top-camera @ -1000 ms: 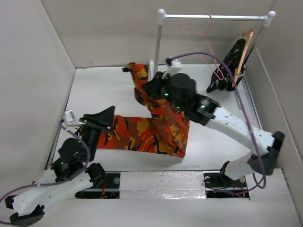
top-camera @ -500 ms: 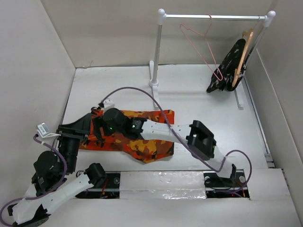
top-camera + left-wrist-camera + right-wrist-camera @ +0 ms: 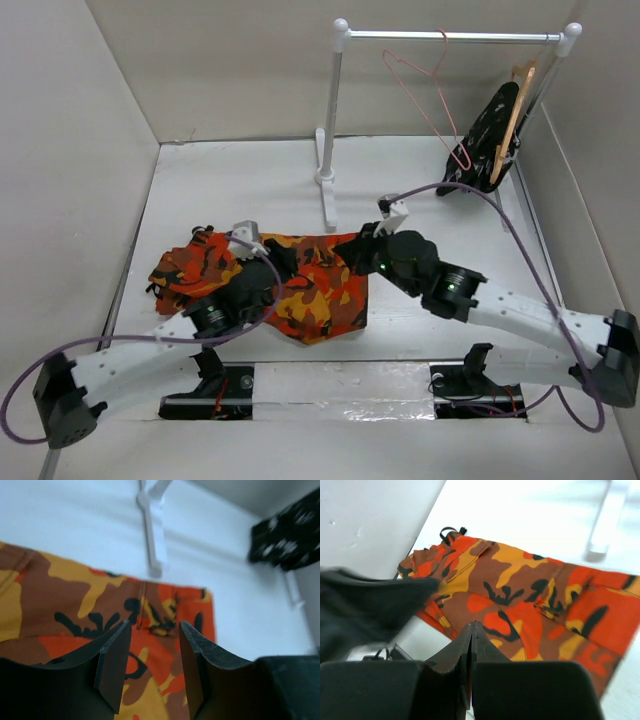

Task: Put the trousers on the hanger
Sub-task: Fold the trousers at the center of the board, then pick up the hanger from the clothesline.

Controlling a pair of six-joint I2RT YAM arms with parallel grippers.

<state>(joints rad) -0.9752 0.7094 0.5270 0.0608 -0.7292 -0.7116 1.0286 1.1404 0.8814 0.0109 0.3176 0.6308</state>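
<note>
The trousers lie in a loose fold on the table, their long axis running roughly 9 to 3 o'clock in the overhead view, with a bunched lump at the 9 o'clock end and a flatter panel toward 3. The left gripper hovers over the middle of the cloth with its fingers parted by a clear gap and nothing between them; it points toward about 1 o'clock, at the foot of the rack post. The right gripper sits at the 3 o'clock edge of the fabric, facing 9 o'clock along its length. Its fingers are pressed together, and no cloth shows pinched between them. The hanger hangs on the rail, well apart from the trousers at about 1 o'clock, with the wooden hanger and black garment just beside it at 3 o'clock. The relation that matters is trousers to hanger: the cloth must travel toward 1 o'clock. The right gripper is the nearer arm to that side, while the left — already open above the fabric — looks better placed to take a first grasp.
</note>
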